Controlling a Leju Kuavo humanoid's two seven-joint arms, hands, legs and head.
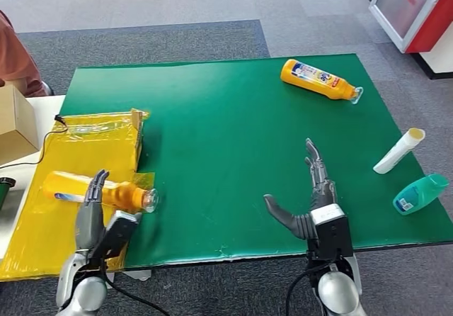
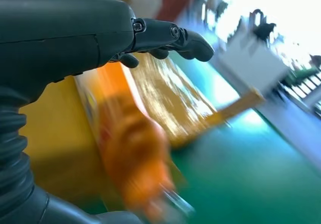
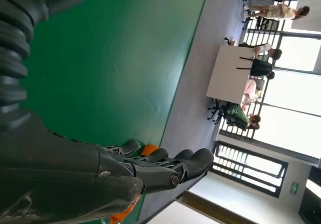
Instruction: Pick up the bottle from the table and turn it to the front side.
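Bottle of orange plastic [image 1: 101, 190] with a clear cap lies on its side on yellow sheeting [image 1: 32, 231] at the green tabletop [image 1: 224, 146] edge, our left hand [image 1: 92, 213] reaching over it, not visibly gripping, right hand [image 1: 310, 202] open and empty; we should close around its middle before lifting.

Counter [image 1: 224, 153]: green mat on top
White tube [image 1: 398, 151]: lying near right edge
Teal bottle [image 1: 420, 193]: lying just beside the tube
Box [image 1: 15, 122]: far left
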